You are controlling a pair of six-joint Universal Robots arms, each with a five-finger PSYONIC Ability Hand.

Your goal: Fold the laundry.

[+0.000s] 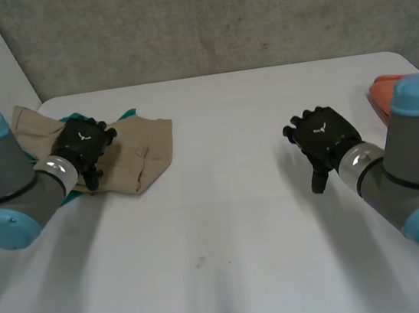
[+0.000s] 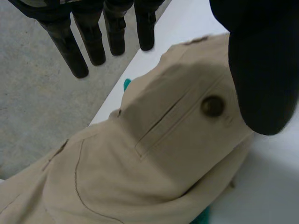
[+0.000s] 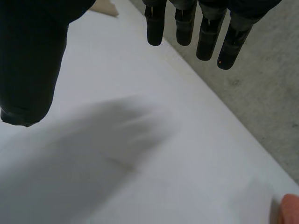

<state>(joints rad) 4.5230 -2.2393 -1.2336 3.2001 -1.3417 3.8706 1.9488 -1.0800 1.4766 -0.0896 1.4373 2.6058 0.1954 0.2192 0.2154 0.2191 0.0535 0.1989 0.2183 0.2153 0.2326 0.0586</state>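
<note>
Our left hand point(image 1: 83, 146) hangs over the beige trousers point(image 1: 142, 146), crumpled at the far left of the bench point(image 1: 226, 224), fingers straight and holding nothing. Our right hand point(image 1: 324, 137) is spread too, over bare bench. They look soft, light and floppy; we would pinch them at an edge near the button point(image 2: 212, 106).

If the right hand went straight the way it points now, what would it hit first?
Likely nothing on the table: the open right hand points across bare table toward its far edge, the grey wall beyond. The tan cloth lies off to the thumb side, though depth is unclear.
</note>
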